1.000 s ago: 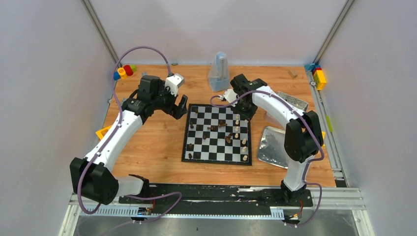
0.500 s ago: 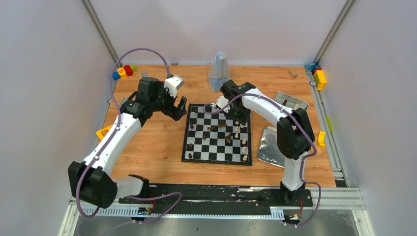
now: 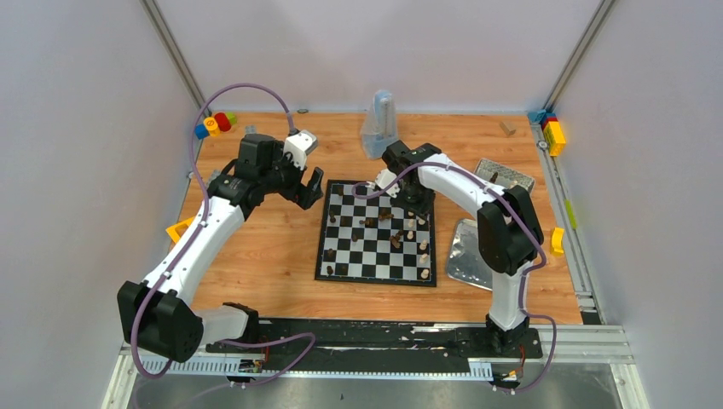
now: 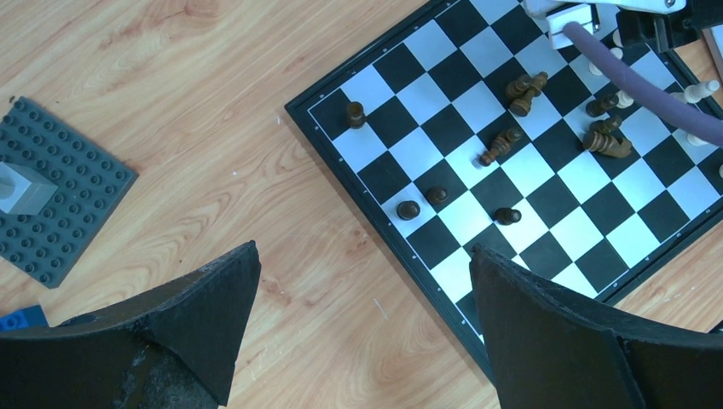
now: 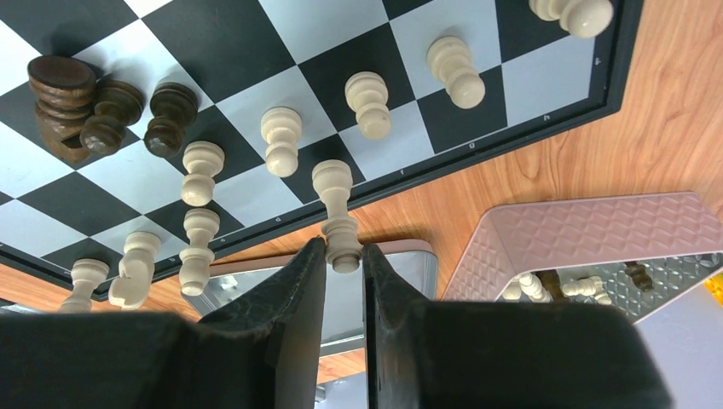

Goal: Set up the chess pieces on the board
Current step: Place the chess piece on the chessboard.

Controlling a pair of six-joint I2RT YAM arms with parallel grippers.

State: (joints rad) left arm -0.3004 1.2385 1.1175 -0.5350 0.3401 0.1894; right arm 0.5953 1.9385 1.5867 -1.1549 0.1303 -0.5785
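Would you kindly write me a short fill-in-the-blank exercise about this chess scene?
1. The right hand grips a ____ chess piece, not a dark one.
2. The left hand is ____ and holds nothing.
3. The board has black and ____ squares.
Missing words: cream, open, white.

1. A wooden table (image 3: pixel 256 256), warm orange in grain, fills the floor of a small enclosed booth.
2. Plain pale grey walls (image 3: pixel 77 128) close it in on the left, back and right.
3. Slanting aluminium posts (image 3: pixel 173 53) mark both back corners.
4. A grooved aluminium rail (image 3: pixel 588 345) runs along the near edge.
5. Light is even and soft, casting only faint shadows on the wood.
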